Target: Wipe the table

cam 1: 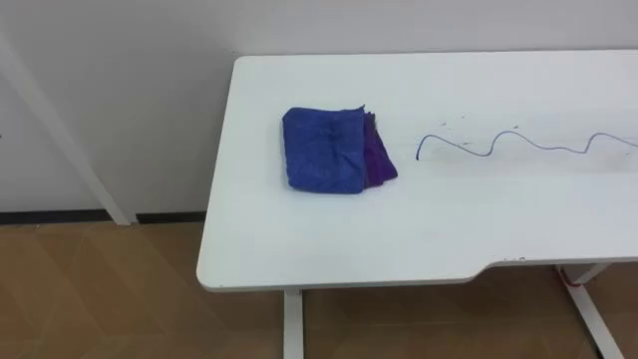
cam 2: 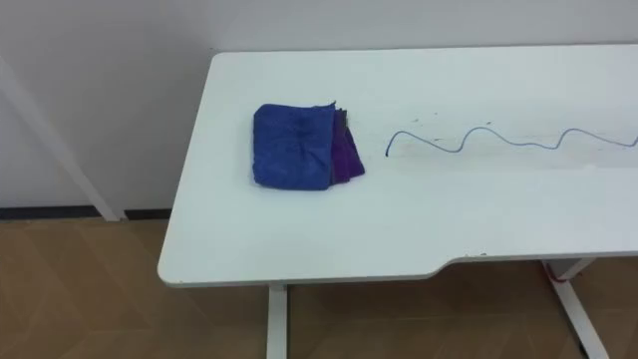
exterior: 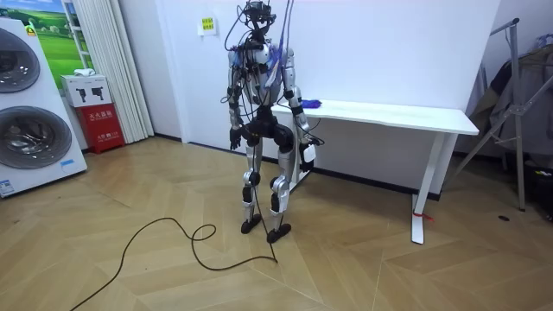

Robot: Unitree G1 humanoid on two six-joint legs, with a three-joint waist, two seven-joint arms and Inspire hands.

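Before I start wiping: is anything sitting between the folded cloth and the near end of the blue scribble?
No. In the left eye view the strip of white table between the blue cloth and the scribble's left end is bare.

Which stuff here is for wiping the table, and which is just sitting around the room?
For the job:
white table
folded blue cloth lying on it
wavy blue line drawn beside the cloth

Just lying about:
washing machines
red box
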